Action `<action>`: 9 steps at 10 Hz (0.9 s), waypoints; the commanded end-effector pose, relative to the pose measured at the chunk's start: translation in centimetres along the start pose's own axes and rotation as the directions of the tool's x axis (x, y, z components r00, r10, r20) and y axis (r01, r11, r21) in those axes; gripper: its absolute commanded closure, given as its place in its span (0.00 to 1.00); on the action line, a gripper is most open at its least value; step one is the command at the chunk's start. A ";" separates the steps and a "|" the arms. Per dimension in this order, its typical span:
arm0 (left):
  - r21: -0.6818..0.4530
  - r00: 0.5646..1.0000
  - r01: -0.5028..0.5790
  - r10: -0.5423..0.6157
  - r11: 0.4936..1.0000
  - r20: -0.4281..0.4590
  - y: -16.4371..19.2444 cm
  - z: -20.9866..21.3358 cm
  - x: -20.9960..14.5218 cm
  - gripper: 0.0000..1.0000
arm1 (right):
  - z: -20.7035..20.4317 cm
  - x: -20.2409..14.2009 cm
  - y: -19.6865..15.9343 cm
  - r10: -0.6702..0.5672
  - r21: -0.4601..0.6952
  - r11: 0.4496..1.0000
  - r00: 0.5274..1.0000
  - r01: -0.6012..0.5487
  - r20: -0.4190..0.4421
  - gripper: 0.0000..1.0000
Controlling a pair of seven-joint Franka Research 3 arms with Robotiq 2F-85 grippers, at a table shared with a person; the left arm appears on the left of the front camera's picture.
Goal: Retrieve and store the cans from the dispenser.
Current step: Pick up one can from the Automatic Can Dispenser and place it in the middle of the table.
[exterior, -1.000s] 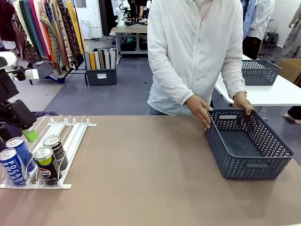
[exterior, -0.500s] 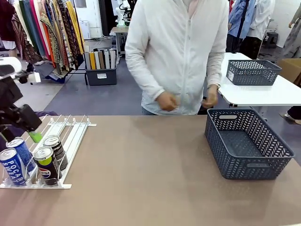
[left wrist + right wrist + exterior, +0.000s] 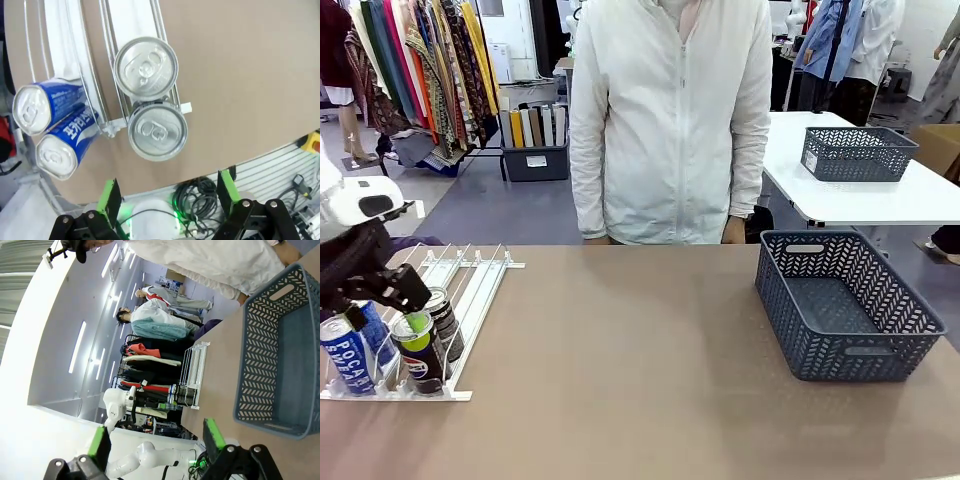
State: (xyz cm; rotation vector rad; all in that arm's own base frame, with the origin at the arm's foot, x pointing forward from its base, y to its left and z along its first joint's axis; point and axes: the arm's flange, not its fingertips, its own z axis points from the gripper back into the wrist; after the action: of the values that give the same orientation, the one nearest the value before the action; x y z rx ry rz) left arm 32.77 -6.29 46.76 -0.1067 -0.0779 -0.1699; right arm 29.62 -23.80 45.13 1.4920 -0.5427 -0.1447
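Several cans stand at the near end of the white dispenser (image 3: 475,275) on the table's left: two blue ones (image 3: 345,358) and two black ones, the front one with a green band (image 3: 420,355). My left gripper (image 3: 388,316) hangs open just above them. In the left wrist view its green pads (image 3: 108,197) are spread wide, with the two silver tops of the black cans (image 3: 157,131) in one lane straight below and the blue cans (image 3: 44,102) to the side. Well above the table my right gripper (image 3: 156,440) is open with nothing between its fingers.
A dark grey-blue lattice basket (image 3: 775,290) stands on the table's right side, also seen from above as the basket (image 3: 257,355). A person in a white jacket (image 3: 670,120) stands at the far edge, arms down. The middle of the table is bare brown surface.
My left gripper has come down and towards the near cans. The person let go of the basket, stepped to the left and dropped both hands.
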 end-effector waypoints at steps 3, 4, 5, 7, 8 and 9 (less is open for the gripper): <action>0.070 1.000 -0.020 0.019 0.997 0.011 -1.6 -3.6 1.4 0.00 | 0.2 -0.2 0.3 0.006 -0.004 1.000 1.000 -0.007 -0.017 0.00; 0.086 0.999 -0.040 0.040 0.995 -0.001 -1.4 -4.0 1.6 0.00 | 0.2 -0.2 0.3 0.006 -0.004 1.000 1.000 -0.007 -0.017 0.00; 0.106 0.998 -0.062 0.061 0.992 0.012 -1.3 -4.4 1.8 0.00 | 0.2 -0.2 0.3 0.006 -0.004 1.000 1.000 -0.007 -0.017 0.00; 0.153 0.993 -0.120 0.119 0.981 0.019 -0.8 -5.0 1.9 0.00 | 0.2 -0.2 0.3 0.006 -0.004 1.000 1.000 -0.007 -0.017 0.00; 0.144 0.995 -0.102 0.102 0.984 0.010 -0.8 -5.4 2.0 0.00 | 0.2 -0.2 0.3 0.006 -0.004 1.000 1.000 -0.007 -0.017 0.00; 0.139 0.995 -0.097 0.098 0.986 0.000 -0.8 -5.6 1.9 0.00 | 0.2 -0.2 0.3 0.006 -0.004 1.000 1.000 -0.007 -0.017 0.00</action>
State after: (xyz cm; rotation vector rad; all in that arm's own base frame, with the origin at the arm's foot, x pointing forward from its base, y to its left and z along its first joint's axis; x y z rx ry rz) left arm 35.78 -7.89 42.56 0.0079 -0.0709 -0.0763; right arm 29.61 -23.80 45.12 1.4922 -0.5425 -0.1447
